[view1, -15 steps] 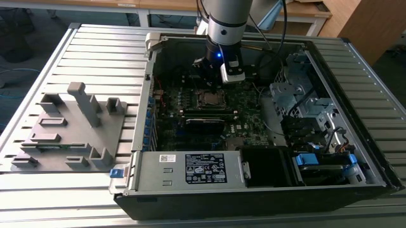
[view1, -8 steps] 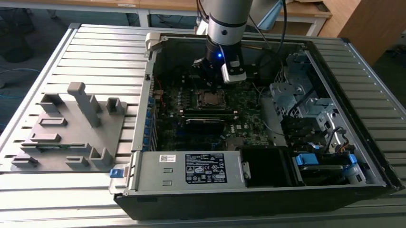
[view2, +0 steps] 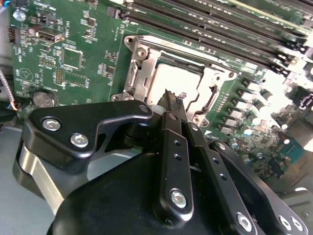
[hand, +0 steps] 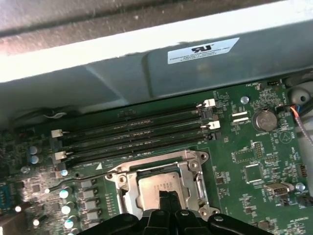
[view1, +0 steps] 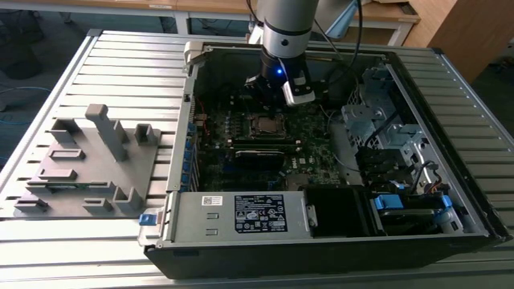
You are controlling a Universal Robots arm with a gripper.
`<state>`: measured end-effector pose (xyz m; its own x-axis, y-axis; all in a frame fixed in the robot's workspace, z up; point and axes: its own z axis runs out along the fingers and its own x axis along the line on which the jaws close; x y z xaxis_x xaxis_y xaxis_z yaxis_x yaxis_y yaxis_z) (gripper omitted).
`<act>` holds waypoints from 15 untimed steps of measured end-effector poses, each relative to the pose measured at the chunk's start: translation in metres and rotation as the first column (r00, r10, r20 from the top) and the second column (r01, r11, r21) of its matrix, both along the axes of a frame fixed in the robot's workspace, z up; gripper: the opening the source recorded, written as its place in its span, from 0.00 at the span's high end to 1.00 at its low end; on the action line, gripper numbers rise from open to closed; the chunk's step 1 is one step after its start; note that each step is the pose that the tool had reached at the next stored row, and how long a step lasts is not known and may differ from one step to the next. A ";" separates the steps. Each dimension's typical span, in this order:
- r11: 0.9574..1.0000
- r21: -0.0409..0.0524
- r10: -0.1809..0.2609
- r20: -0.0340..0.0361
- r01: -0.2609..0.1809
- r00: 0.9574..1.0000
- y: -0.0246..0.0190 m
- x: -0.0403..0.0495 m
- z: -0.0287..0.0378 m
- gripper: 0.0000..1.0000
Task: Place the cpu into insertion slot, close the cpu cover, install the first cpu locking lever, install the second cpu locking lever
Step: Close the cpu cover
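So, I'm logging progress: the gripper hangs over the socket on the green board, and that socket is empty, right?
Not empty. The cpu sits in the insertion slot, its silvery top plain in both wrist views. The rest holds: the gripper hangs over it on the green board.

In the exterior view, the open computer case (view1: 418,66) takes the centre and right of the frame, on a slatted table (view1: 120,66). A moulded fixture (view1: 88,162) lies at left. Inside, the insertion slot (view1: 266,125) sits mid-frame on the motherboard (view1: 233,162). The power supply (view1: 241,214) is at lower centre and the drive bays (view1: 377,120) at right. The gripper (view2: 172,98) hangs over the slot. In the first wrist view, the cpu (hand: 154,186) lies within the cpu cover (hand: 195,169), beside the memory slots (hand: 132,129).
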<state>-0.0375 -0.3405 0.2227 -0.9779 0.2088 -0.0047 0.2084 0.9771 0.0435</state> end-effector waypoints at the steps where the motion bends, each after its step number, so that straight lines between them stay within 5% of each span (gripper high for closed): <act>1: 1.000 0.000 0.003 0.005 -0.003 1.000 0.0000 -0.0001 -0.0005 0.90; 15: 0.998 -0.008 0.065 0.006 -0.065 0.998 0.0000 -0.0015 -0.0044 0.90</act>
